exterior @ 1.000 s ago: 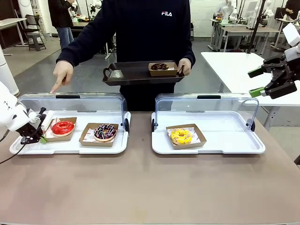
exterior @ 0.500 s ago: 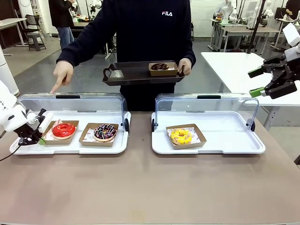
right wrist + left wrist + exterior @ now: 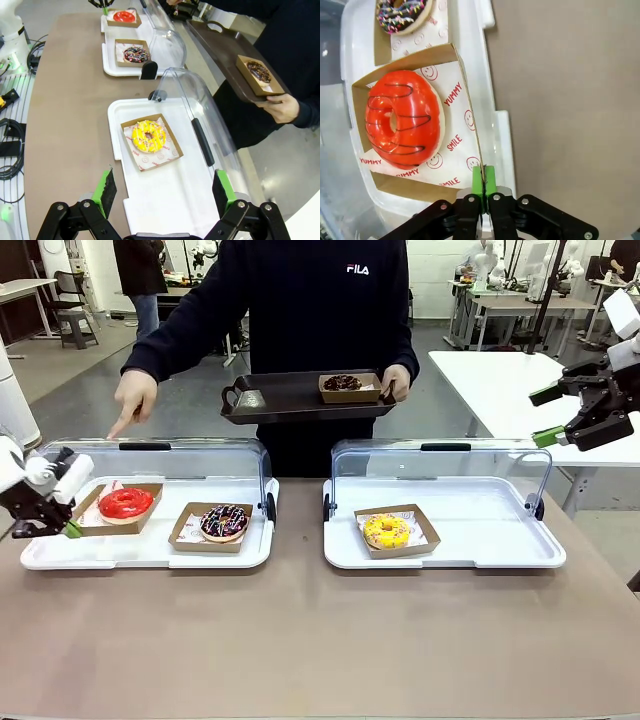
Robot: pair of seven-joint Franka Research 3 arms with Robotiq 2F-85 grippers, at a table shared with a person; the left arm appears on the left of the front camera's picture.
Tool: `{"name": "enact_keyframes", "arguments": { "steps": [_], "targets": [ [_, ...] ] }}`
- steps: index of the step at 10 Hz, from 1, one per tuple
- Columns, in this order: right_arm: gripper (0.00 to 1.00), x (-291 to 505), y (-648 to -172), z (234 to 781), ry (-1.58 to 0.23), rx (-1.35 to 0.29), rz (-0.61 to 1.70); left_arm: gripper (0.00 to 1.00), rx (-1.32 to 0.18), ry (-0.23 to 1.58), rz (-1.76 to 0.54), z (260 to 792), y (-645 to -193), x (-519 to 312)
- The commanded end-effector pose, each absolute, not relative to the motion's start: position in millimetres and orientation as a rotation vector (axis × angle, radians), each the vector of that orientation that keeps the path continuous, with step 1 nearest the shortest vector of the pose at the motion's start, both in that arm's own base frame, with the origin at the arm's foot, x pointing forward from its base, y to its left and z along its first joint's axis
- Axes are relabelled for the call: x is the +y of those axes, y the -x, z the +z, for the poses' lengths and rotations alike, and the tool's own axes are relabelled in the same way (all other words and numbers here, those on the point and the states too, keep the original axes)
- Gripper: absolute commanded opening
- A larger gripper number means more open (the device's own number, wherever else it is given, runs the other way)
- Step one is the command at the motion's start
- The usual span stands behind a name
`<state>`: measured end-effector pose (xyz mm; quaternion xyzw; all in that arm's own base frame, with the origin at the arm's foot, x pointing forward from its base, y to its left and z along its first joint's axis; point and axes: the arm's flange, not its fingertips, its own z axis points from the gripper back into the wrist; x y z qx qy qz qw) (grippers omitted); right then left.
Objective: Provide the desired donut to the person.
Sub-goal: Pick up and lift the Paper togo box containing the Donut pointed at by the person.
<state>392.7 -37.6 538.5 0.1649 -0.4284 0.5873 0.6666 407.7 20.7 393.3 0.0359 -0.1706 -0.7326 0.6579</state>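
On your left, the left claw [image 3: 483,180] is clamped on the rim of the paper box [image 3: 410,186] holding the red donut [image 3: 125,503], at the left end of the left white tray [image 3: 150,552]. A sprinkled chocolate donut [image 3: 224,521] sits beside it. The person's hand [image 3: 133,397] points down toward that end, and the other hand holds a black tray [image 3: 280,400]. Further right, a yellow donut [image 3: 387,531] lies in the second white tray [image 3: 480,545]. Your right claw [image 3: 547,416] hangs apart, raised past the table [image 3: 320,640].
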Motion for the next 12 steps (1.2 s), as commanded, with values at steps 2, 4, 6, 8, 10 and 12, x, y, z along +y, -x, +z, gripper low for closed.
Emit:
{"name": "enact_keyframes", "arguments": {
  "steps": [2,4,6,8,10,12],
  "targets": [
    [1.00,-37.1,-393.4,538.3,-0.378,-0.982,1.334,0.00,-0.427,-0.004,-1.585,432.4,-332.7,33.8],
    [1.00,-37.1,-393.4,538.3,-0.378,-0.982,1.334,0.00,-0.437,-0.058,-1.574,472.7,-303.9,39.3],
    [1.00,-37.1,-393.4,538.3,-0.378,-0.982,1.334,0.00,-0.472,-0.112,-1.603,502.2,-287.4,42.9],
    [1.00,-37.1,-393.4,538.3,-0.378,-0.982,1.334,0.00,-0.437,-0.120,-1.648,511.6,-282.5,42.9],
    [1.00,-37.1,-393.4,538.3,-0.378,-0.982,1.334,0.00,-0.489,-0.107,-1.618,530.1,-307.1,49.8],
    [1.00,-37.1,-393.4,538.3,-0.378,-0.982,1.334,0.00,-0.489,-0.107,-1.618,530.1,-307.1,49.8]
  ]
}}
